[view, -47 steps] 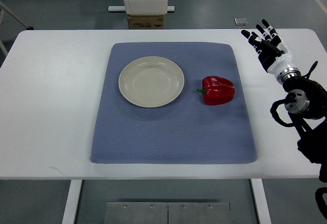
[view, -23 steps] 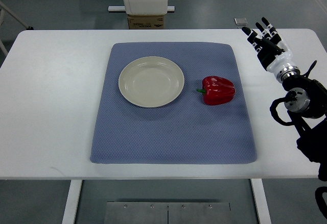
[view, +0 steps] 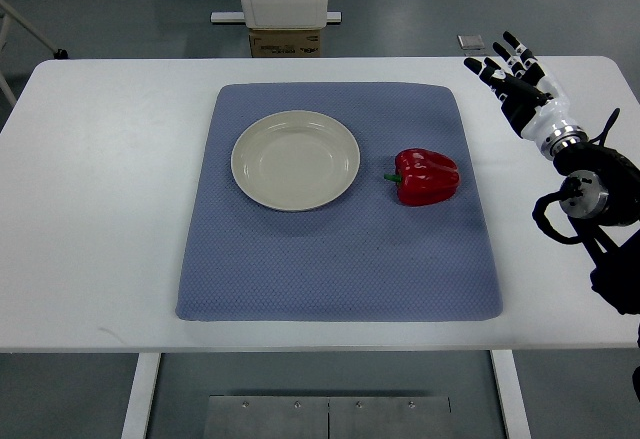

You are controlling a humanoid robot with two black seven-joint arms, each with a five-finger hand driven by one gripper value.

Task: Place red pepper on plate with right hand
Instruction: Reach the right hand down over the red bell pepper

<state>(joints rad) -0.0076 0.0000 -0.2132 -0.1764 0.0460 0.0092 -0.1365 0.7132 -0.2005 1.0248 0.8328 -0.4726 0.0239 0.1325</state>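
Right hand [view: 512,77] has edged up-left, fingers spread, empty; red pepper [view: 427,176] lies well left

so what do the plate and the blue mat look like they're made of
The plate looks like glazed ceramic or possibly melamine: cream, smooth, with a soft sheen along its rim. The blue mat under it looks like a woven or foam-backed fabric: matte, with a fine dimpled texture and slightly thick, rounded edges. Neither can be settled for certain from the top view.
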